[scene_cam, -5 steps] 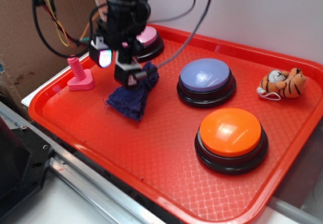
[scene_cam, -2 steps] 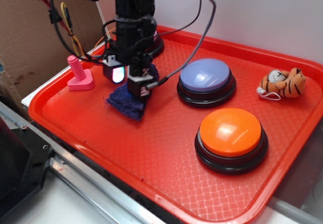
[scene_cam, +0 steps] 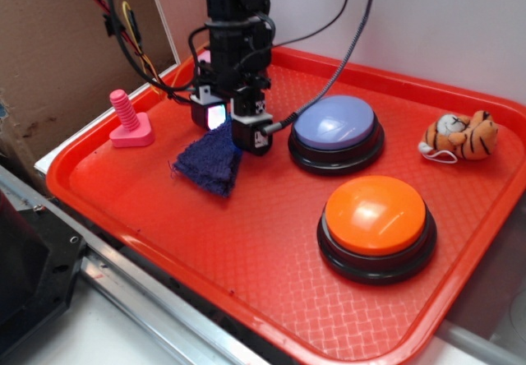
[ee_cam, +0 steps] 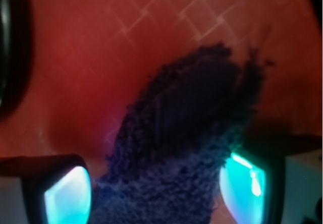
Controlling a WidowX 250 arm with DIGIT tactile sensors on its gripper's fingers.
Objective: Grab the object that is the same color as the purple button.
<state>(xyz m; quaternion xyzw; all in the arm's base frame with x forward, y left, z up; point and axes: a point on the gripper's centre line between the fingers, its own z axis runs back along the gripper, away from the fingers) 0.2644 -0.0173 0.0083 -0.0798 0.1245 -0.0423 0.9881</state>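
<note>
Cloth scrap (scene_cam: 209, 164), matching the purple button (scene_cam: 335, 126), lies near the red tray's (scene_cam: 271, 242) left edge; end effector (scene_cam: 233, 123) straddles its tip, fingers spread, ready to pinch.

Domed buttons visible: three, one purple button (scene_cam: 335, 125), one orange button (scene_cam: 376, 210) and one pink button. One cloth piece (scene_cam: 210, 161), one pink bolt (scene_cam: 129, 122), one tiger toy (scene_cam: 460, 137). All lie on one red tray (scene_cam: 271, 242).
</note>
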